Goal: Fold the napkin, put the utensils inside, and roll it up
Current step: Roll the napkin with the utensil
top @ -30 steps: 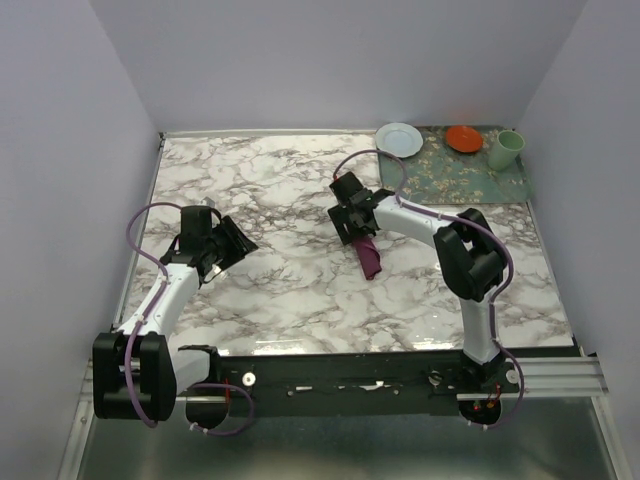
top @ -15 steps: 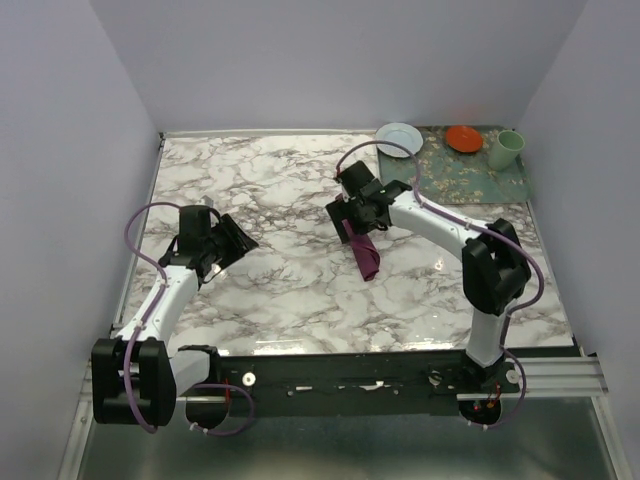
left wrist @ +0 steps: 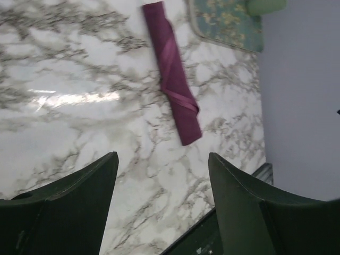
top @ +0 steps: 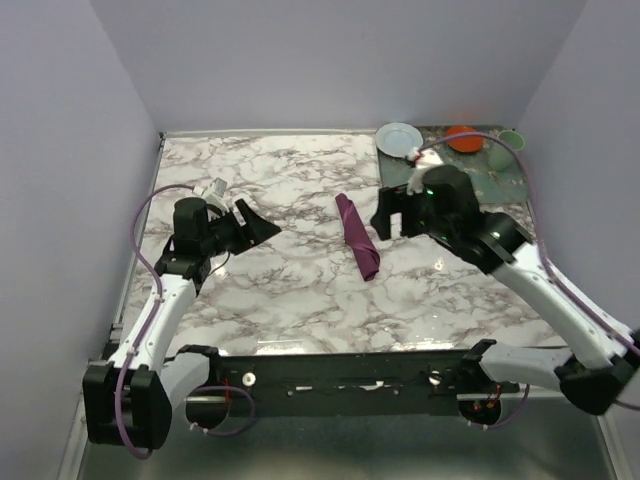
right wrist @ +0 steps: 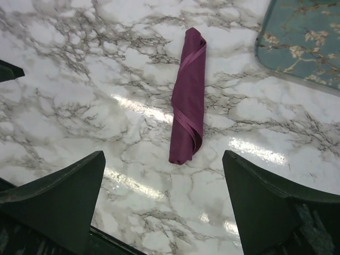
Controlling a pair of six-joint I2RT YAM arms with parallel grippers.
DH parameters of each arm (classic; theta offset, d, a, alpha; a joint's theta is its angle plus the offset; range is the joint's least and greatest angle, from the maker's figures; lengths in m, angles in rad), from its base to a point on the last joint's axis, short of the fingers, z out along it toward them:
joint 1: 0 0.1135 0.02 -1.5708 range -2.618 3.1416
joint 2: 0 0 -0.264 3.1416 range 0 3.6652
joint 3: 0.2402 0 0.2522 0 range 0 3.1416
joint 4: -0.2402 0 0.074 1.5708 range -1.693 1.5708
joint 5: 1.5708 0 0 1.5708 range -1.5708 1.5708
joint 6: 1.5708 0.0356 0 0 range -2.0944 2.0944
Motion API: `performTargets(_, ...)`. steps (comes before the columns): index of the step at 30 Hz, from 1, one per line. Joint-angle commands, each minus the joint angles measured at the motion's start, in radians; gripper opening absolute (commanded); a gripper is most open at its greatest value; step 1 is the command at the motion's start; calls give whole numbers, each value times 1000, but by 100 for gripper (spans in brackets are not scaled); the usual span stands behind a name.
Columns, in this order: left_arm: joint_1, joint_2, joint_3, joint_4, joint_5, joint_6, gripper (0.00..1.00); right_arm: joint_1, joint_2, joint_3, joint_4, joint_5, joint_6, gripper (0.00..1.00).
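The napkin (top: 357, 236) lies as a slim roll on the marble table (top: 280, 290), between the two grippers and touched by neither: the left gripper (left wrist: 162, 156) hangs well off to its left with jaws spread wide and nothing between them, and the right gripper (right wrist: 163, 154) hovers just to its right, also spread wide and holding nothing. At the far right corner the green floral mat (right wrist: 303, 42) bears a pale plate (top: 398, 139), an orange dish (top: 462, 137) and a green cup (top: 510, 140) partly hidden by the right arm
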Motion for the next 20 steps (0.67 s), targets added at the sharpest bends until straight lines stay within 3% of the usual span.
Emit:
performTargets(1, -64, -133, 128, 91, 170, 2, 79, 2, -297, -130, 7, 118, 69, 100)
performTargets(5, -121, -168, 233, 137, 195, -41, 84, 3, -469, -147, -23, 175, 92, 100)
performTargets(9, -169, -176, 281, 217, 189, -92, 99, 2, -543, -142, -42, 215, 64, 100)
performTargets(20, -201, -180, 340, 228, 145, -95, 99, 3, -618, -168, 7, 175, 7, 100)
